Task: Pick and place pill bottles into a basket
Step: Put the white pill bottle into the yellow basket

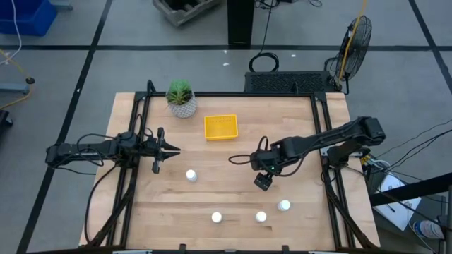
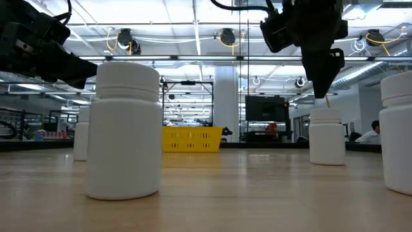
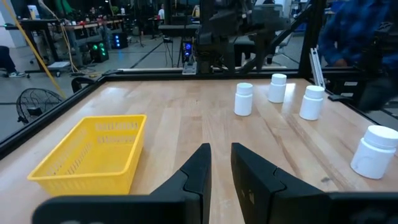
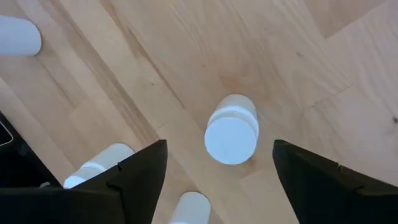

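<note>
The yellow basket [image 1: 220, 127] sits on the table toward the far side. Several white pill bottles stand upright on their bases near the front: one [image 1: 191, 175] left of centre, and others [image 1: 217, 217], [image 1: 260, 216], [image 1: 284, 206] near the front edge. My right gripper [image 4: 219, 144] hangs open, pointing steeply down over another bottle [image 4: 231, 134], its fingers on either side and above, not touching. In the low view that bottle [image 2: 326, 135] stands below the gripper [image 2: 320, 84]. My left gripper [image 1: 173, 149] waits slightly open at the table's left, holding nothing.
A white pot with a green plant [image 1: 181, 99] stands at the far left, beside the basket. Black frame rails [image 1: 141, 134] run along both table sides. Bare wood lies between the basket and the bottles. A person in blue [image 3: 360, 37] shows beyond the table.
</note>
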### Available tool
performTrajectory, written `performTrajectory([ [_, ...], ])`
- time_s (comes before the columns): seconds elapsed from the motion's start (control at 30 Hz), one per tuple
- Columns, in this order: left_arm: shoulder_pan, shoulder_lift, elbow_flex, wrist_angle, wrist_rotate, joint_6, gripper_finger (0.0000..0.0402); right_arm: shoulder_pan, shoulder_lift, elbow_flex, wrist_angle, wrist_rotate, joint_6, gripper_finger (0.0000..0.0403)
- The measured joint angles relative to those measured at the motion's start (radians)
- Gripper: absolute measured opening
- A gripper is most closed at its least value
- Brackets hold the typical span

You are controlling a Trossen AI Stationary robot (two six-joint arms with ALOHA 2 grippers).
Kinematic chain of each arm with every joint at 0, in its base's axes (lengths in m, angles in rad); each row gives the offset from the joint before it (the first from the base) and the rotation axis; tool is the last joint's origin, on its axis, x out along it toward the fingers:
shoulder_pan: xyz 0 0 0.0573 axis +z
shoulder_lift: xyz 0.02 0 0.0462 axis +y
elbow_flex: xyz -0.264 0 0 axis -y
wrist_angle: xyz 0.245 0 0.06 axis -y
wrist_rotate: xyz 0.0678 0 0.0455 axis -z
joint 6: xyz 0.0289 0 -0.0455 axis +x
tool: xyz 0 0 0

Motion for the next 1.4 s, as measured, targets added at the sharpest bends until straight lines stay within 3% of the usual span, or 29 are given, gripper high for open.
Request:
performTrajectory([
  [0.6, 0.000, 0.000, 0.000, 0.000, 0.000, -0.005, 0.0065, 0.003, 0.097, -0.013, -0.004, -0.054, -0.028, 0.0277],
  [1.07, 0.000, 0.000, 0.000, 0.000, 0.000, -0.007, 0.0065, 0.002, 0.091, -0.075, 0.115, -0.101, -0.031, 0.0190],
  [1.23, 0.000, 0.000, 0.000, 0.001, 0.000, -0.016, 0.0065, 0.002, 0.091, -0.075, 0.115, -0.100, -0.029, 0.0196],
  [1.4, 0.000, 0.000, 0.000, 0.001, 0.000, -0.016, 0.0065, 0.002, 0.091, -0.075, 0.146, -0.100, -0.028, 0.0235],
])
